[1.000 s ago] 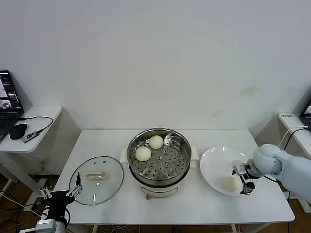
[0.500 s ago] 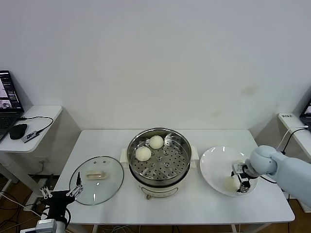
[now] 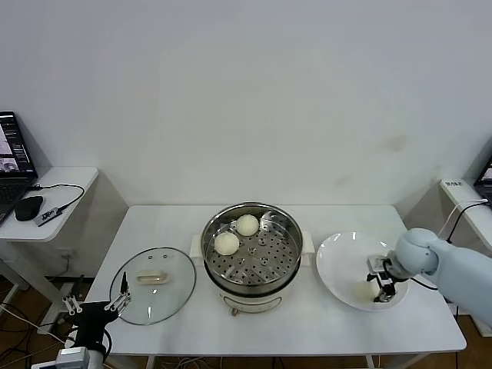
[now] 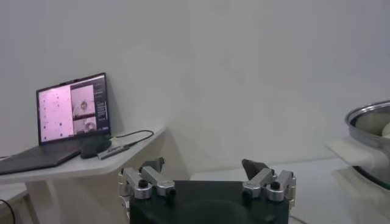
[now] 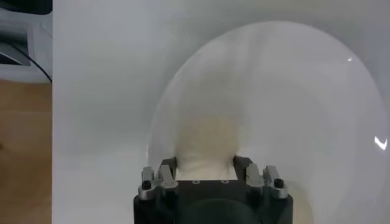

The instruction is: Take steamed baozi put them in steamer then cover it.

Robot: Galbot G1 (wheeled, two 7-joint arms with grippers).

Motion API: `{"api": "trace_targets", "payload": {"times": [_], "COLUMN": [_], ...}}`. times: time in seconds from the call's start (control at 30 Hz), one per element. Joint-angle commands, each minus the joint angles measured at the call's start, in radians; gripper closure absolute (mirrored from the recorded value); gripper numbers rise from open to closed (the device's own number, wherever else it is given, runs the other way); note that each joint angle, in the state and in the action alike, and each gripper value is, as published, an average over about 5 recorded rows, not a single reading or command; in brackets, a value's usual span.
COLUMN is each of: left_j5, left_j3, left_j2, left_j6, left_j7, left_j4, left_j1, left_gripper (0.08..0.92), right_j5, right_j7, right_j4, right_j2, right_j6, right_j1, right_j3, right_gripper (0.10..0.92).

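Baozi are split between two places: two already sit on the perforated tray of the steamer [image 3: 251,250] at the far-left side, one [image 3: 247,224] farther back and one [image 3: 226,243] nearer, while a third bun [image 5: 207,146] lies on the white plate [image 3: 342,265] to the right of the pot. The right gripper [image 3: 380,286] is down over the near-right part of that plate, and the wrist view shows its fingers [image 5: 166,167] closed in on either side of the bun, gripping it (a hold low on the flanks seems meant to lift the soft dough without crushing the top). A fourth bun can be made out on the plate, partly hidden by the gripper. The cover [image 3: 154,283] rests flat on the tabletop [image 3: 307,323] left of the steamer, handle up, leaving the pot mouth free for loading and within reach of the left gripper [image 3: 96,307], which waits off the near-left edge with fingers spread and nothing between them. Lifting this bun across looks like the next step.
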Motion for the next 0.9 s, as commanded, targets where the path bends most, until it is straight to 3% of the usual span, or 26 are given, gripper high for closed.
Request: {"api": "trace_targets", "payload": {"times": [0.03, 0.5, 0.9], "left_j5": [-0.001, -0.005, -0.007], "left_j3": [0.001, 0.010, 0.002], "left_j2": [0.002, 0.014, 0.017], "left_j6": [0.000, 0.000, 0.001], "left_j7": [0.000, -0.001, -0.001], "left_j4": [-0.004, -0.011, -0.014], "left_j1": [-0.002, -0.013, -0.013], "left_gripper": [0.177, 0.177, 0.177], "right_j5": [0.029, 0.198, 0.321], "right_j7": [-0.047, -0.080, -0.053], "right_j4": [0.021, 0.112, 0.123], "right_j2": [-0.021, -0.036, 0.211], "right_j6": [-0.002, -0.021, -0.059], "right_j1": [0.086, 0.522, 0.808], "right_j3": [-0.001, -0.141, -0.336], "right_gripper": [0.440, 0.440, 0.440]}}
